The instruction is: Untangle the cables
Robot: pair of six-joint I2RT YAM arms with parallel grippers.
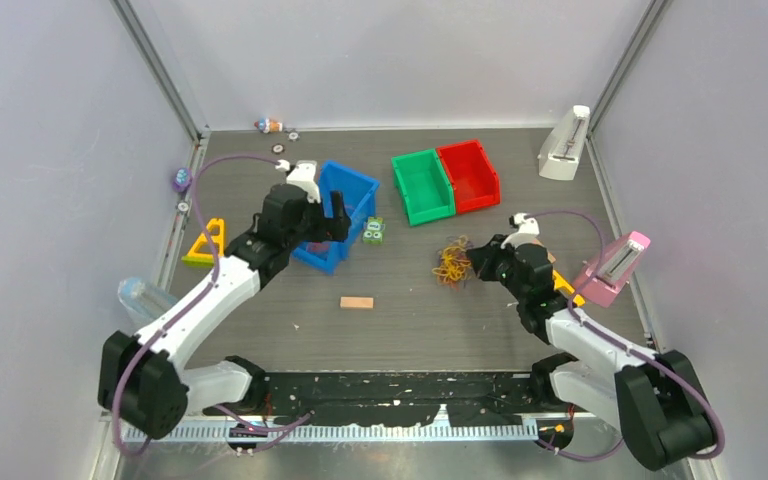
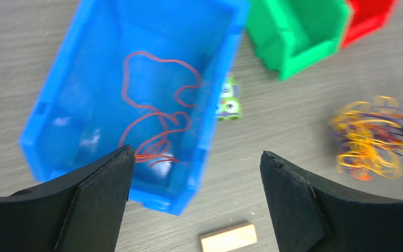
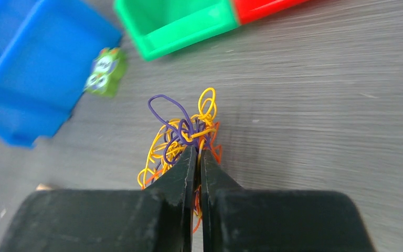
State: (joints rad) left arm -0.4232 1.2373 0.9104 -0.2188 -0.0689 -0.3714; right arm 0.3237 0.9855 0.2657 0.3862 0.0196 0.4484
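The worktop (image 1: 410,325) is boxed in by panels (image 1: 60,150) at 9, 12 and 3 o'clock. Its widest open stretch runs from the centre toward 6 o'clock, with 1 wooden block (image 1: 356,302) lying in it.

The tangle (image 1: 451,262) of yellow, purple and orange cables sits just 3 o'clock of centre. Bare worktop lies around it except at 3 o'clock, where the right hand (image 3: 198,150) reaches in, its jaws pressed together on several strands.

The left hand (image 2: 197,156) hangs over the near end of the blue bin (image 2: 55,94), at 9 o'clock of centre, jaws spread wide and gripping nothing. That bin holds 1 orange-red cable (image 2: 160,113) in loose loops, and the cable's near end runs out of sight under the hand.

A green bin (image 1: 423,187) and a red bin (image 1: 470,175) stand touching, side by side, at 12 o'clock. A small green toy (image 1: 373,231) lies just beside the blue bin's 3 o'clock wall.
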